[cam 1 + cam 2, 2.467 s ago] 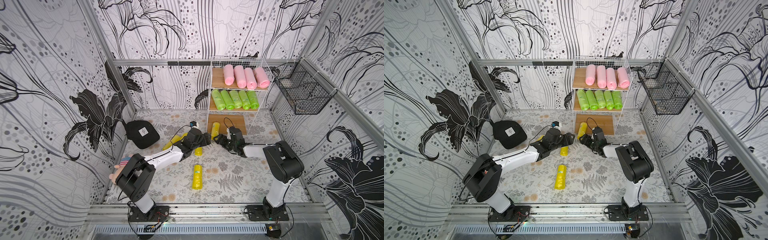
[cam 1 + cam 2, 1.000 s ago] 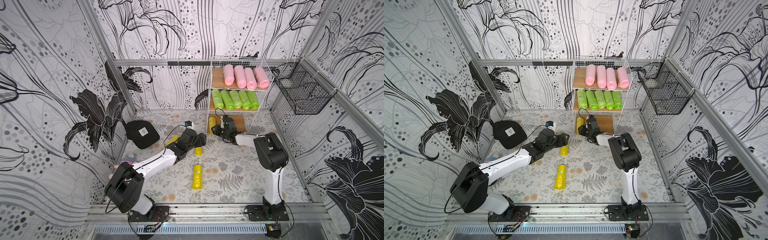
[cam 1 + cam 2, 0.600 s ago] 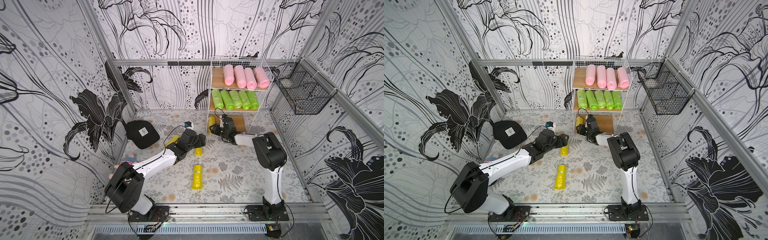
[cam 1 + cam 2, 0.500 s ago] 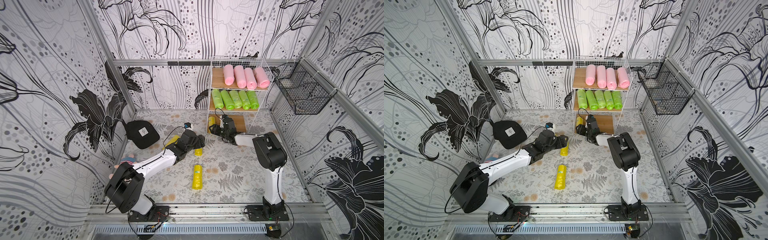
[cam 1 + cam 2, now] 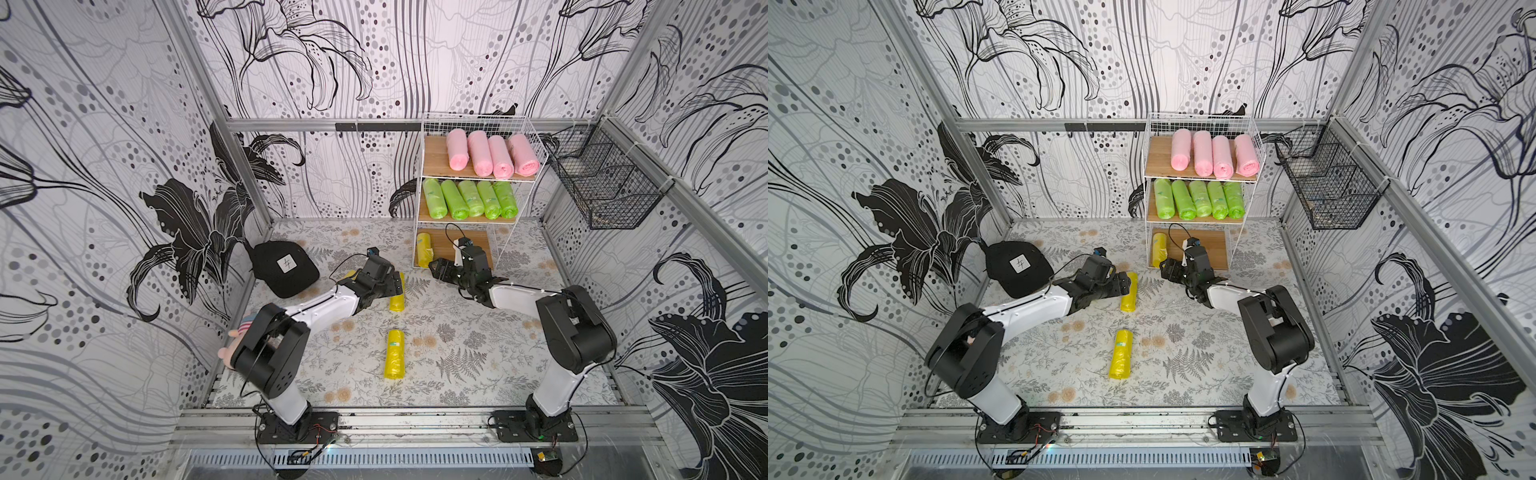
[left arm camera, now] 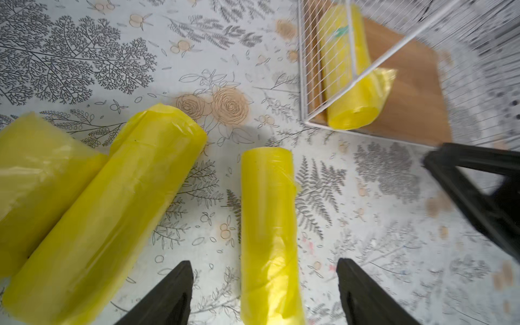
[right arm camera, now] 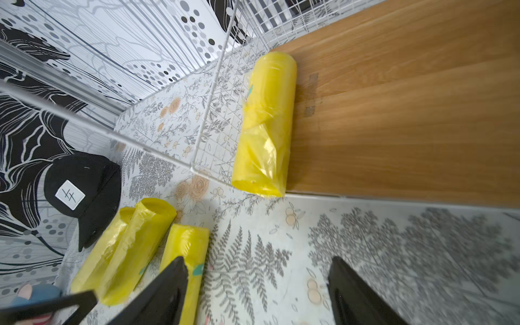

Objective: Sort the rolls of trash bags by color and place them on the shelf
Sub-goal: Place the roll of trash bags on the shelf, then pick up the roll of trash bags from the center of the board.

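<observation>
Top view: floral tabletop (image 5: 478, 374), lily walls (image 5: 104, 124).

- Both top views come through to me bright and even, lit from overhead; the arms cast only soft, faint shadows on the table (image 5: 457, 353).
- The wide lens bows the wall posts outward toward the corners.
- On the left wrist view, the middle yellow roll (image 6: 267, 211) is sharp, with a soft shadow at its far end. The shelf (image 6: 408, 98) wires and the edge beyond them smear.
- On the right wrist view, the shelved yellow roll (image 7: 267, 126) is crisp, with a pale sheen on its crinkles. The table nearest the lens is blurred.
</observation>
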